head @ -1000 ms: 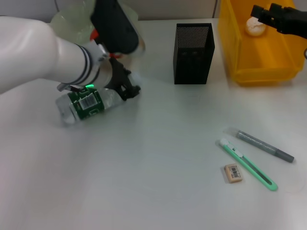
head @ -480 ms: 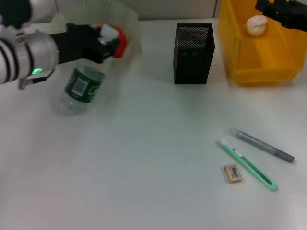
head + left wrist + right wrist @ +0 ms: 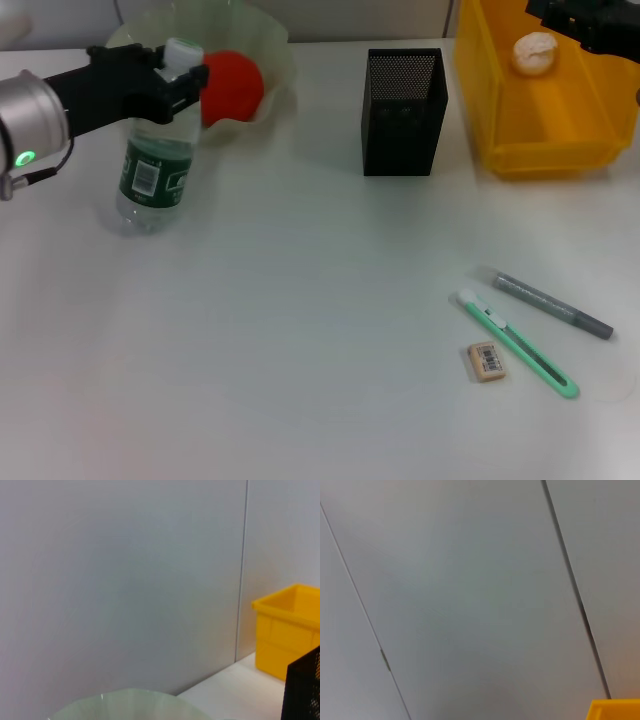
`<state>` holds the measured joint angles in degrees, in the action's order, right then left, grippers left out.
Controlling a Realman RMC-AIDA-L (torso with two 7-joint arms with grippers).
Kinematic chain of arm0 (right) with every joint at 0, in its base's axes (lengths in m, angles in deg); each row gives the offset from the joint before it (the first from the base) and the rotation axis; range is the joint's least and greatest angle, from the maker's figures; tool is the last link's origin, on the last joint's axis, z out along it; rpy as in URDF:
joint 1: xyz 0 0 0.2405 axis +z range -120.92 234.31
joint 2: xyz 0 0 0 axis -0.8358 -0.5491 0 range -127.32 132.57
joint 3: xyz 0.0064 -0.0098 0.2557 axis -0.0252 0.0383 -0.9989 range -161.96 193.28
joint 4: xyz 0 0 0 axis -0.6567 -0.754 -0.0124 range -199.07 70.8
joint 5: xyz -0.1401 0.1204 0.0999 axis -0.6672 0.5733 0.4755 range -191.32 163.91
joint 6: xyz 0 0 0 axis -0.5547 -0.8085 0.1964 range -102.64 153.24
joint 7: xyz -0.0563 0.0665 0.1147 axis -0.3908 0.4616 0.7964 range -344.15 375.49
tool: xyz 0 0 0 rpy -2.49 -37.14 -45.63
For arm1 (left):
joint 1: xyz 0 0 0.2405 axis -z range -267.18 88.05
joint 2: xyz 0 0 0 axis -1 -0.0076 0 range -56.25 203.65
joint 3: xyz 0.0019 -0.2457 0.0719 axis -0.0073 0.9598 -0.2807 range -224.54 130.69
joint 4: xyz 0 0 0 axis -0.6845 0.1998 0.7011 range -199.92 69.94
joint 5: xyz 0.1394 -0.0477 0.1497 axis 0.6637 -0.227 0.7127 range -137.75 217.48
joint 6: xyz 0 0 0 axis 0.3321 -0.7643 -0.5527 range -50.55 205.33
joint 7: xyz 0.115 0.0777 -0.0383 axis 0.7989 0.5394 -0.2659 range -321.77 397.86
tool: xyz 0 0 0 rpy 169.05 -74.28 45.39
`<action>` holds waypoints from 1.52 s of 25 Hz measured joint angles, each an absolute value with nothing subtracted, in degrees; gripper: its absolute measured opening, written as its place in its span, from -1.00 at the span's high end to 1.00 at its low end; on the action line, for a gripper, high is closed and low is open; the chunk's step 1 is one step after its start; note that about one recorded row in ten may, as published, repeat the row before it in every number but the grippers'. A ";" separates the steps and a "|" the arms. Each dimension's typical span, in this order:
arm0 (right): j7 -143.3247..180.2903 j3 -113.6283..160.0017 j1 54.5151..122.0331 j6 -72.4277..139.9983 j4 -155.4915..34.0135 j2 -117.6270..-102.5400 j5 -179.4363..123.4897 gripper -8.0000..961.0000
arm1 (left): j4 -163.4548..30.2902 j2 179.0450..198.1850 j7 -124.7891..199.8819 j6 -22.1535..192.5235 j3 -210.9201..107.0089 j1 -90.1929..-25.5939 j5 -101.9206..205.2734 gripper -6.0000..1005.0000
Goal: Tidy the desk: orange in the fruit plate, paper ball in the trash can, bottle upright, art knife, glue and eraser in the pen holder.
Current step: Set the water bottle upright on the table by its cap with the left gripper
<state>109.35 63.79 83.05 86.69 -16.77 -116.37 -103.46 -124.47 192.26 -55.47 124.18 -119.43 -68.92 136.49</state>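
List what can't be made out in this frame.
- Left end effector, head view: grips the bottle by its neck; contact is masked by black fingers.
- Right end effector, head view: cut off by the top edge above the trash can; open or shut unclear.
- Pen holder interior: too dark.

L gripper [image 3: 172,78] fingers clamped, arm horizontal; R gripper [image 3: 560,12] parked far right.

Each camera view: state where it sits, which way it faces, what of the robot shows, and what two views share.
Head view: looks forward and down at the desk; the left gripper holds the bottle upright; the right gripper is over the yellow bin.
Left wrist view: faces the wall; no fingers show.
Right wrist view: faces the wall; no fingers.
Shared by head and left wrist: yellow bin, pen holder.
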 joint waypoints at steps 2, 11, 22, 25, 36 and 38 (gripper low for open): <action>109.19 63.78 83.07 86.65 -17.01 -116.37 -103.46 -0.43 | -122.66 192.26 -52.70 126.60 -117.26 -69.02 133.37 0.11; 108.12 63.58 83.81 86.57 -18.22 -116.28 -103.47 -0.43 | -114.89 192.18 -44.55 136.80 -108.69 -69.19 125.70 0.11; 108.12 63.73 83.86 86.83 -18.26 -116.29 -103.45 -0.43 | -113.61 192.32 -40.89 137.74 -109.09 -69.25 124.60 0.11; 108.12 63.68 83.86 86.89 -18.32 -116.33 -103.43 -0.43 | -113.49 192.34 -40.55 137.86 -109.04 -69.27 124.54 0.11; 108.14 63.83 84.15 86.92 -19.24 -116.32 -103.42 -0.43 | -109.67 192.25 -33.82 139.94 -108.23 -70.53 119.24 0.12; 108.29 63.94 84.32 87.63 -19.06 -116.16 -103.78 -0.43 | -109.25 192.24 -33.59 139.80 -108.05 -70.46 119.08 0.12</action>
